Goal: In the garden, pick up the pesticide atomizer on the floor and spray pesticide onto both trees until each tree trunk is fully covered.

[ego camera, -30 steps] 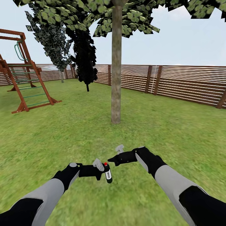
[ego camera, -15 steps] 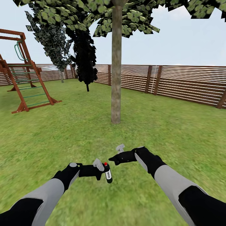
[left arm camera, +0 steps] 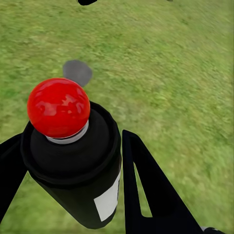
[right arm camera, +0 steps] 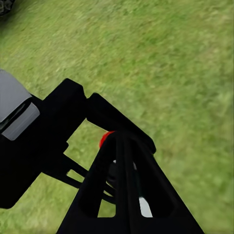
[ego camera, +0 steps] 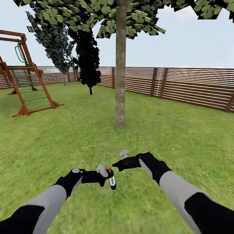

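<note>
Straight ahead on the lawn (ego camera: 81, 136) stands a tree trunk (ego camera: 120, 68), bare and grey-brown, its leafy canopy (ego camera: 97, 16) cut off by the upper edge of the head view. Behind it runs a brown slatted fence (ego camera: 188, 86), with a dark narrow tree (ego camera: 87, 55) to the trunk's left and a wooden playset (ego camera: 26, 74) further left. Open grass lies between the arms and the trunk, with nothing standing in the way.

Low in the head view, the left gripper (ego camera: 105, 174) is clamped on the sprayer (ego camera: 111, 178), a dark can with a red knob on top, held upright well short of the trunk. The left wrist view shows the sprayer (left arm camera: 73, 151) between the two black fingers (left arm camera: 146, 190), which press against its sides. The right gripper (ego camera: 119, 161) hovers just beside it with its fingers drawn together on nothing.

Compared with half a second ago, almost nothing has changed; the right arm has eased very slightly and the left holds as before.

No white specks can be made out on the bark at this distance. In the right wrist view the right gripper's own fingers (right arm camera: 122, 185) hide most of the sprayer, leaving a sliver of red knob (right arm camera: 105, 139).
</note>
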Controlling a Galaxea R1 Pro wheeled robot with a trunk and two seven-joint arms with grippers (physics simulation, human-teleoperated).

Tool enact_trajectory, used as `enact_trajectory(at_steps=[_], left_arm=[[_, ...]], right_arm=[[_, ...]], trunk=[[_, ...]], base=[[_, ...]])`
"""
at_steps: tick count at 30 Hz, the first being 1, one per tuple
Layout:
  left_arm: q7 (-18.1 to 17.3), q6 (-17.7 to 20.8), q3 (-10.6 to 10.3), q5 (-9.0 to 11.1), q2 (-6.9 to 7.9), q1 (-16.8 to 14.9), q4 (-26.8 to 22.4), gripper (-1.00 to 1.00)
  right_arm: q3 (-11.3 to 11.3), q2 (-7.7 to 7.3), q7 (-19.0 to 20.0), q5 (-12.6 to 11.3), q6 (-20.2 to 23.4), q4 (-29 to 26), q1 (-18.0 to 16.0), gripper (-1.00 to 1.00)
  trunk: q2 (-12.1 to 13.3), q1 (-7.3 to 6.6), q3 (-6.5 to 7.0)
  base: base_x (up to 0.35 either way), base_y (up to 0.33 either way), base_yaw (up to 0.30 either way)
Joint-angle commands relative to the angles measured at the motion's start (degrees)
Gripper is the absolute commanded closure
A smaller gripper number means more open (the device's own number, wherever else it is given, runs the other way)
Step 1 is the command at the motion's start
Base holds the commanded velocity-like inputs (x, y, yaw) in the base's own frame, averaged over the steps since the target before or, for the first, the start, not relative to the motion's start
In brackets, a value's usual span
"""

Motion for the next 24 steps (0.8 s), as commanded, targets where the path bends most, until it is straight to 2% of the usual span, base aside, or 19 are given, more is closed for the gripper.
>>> enact_trajectory(at_steps=[1, 9, 16, 19, 24], left_arm=[[0.0, 0.0, 0.0, 0.0, 0.00, 0.0, 0.0, 1.00], [0.0, 0.0, 0.0, 0.1, 0.00, 0.0, 0.0, 1.00], [0.0, 0.0, 0.0, 0.1, 0.00, 0.0, 0.0, 1.00], [0.0, 0.0, 0.0, 0.1, 0.00, 0.0, 0.0, 1.00], [0.0, 0.0, 0.0, 0.1, 0.00, 0.0, 0.0, 1.00]], right_arm=[[0.0, 0.02, 0.0, 0.0, 0.0, 0.0, 0.0, 1.00], [0.0, 0.98, -0.1, 0.0, 0.0, 0.7, 0.0, 1.00], [0.1, 1.12, -1.1, 0.0, -0.9, 1.2, 0.0, 1.00], [1.4, 1.11, -1.1, 0.0, -1.8, 1.2, 0.0, 1.00], [1.9, 1.12, -1.2, 0.0, -2.0, 1.2, 0.0, 1.00]], trunk=[[0.0, 0.00, 0.00], [0.0, 0.00, 0.00], [0.0, 0.00, 0.00], [0.0, 0.00, 0.00], [0.0, 0.00, 0.00]], base=[[0.000, 0.000, 0.000], [0.000, 0.000, 0.000], [0.000, 0.000, 0.000], [0.000, 0.000, 0.000], [0.000, 0.000, 0.000]])
